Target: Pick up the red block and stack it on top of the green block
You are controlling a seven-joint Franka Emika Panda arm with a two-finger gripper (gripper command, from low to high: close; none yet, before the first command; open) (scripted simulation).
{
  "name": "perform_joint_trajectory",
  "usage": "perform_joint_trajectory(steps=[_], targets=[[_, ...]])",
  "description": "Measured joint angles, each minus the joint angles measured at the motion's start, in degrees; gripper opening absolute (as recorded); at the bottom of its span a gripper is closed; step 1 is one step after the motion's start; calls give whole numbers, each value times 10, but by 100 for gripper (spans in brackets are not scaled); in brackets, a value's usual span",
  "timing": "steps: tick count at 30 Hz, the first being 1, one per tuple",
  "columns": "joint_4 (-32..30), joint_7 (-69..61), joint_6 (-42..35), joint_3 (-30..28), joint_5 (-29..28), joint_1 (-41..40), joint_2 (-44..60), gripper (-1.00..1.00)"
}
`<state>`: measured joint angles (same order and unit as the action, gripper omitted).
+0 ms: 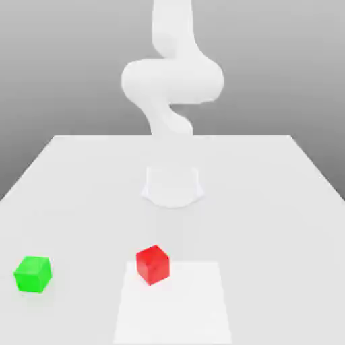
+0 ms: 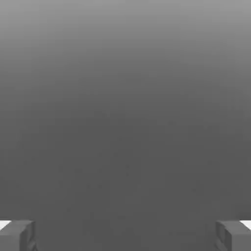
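Observation:
The red block [image 1: 153,264] sits on the white table [image 1: 269,202], near the front and a little toward the exterior view's left of centre. The green block [image 1: 33,274] rests on the table well off toward the exterior view's left, apart from the red one. In the hand view my gripper [image 2: 125,236] is open: its two grey fingertips [image 2: 17,236] stand far apart with nothing between them, against a plain grey background.
The white arm [image 1: 172,81] rises and curls above its round base [image 1: 172,185] at the table's middle, behind the blocks. A paler square patch [image 1: 174,303] lies on the table under and in front of the red block.

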<state>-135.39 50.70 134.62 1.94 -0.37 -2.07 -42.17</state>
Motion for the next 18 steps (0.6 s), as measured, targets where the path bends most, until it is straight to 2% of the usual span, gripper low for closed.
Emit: perform_joint_trajectory(steps=[10, 16, 18], targets=[[-169, 226, 133, 69, -4, -94, 178, 0], [-281, 366, 229, 86, 17, -134, 308, 0], [-301, 406, 275, 84, 19, -142, 371, 0]])
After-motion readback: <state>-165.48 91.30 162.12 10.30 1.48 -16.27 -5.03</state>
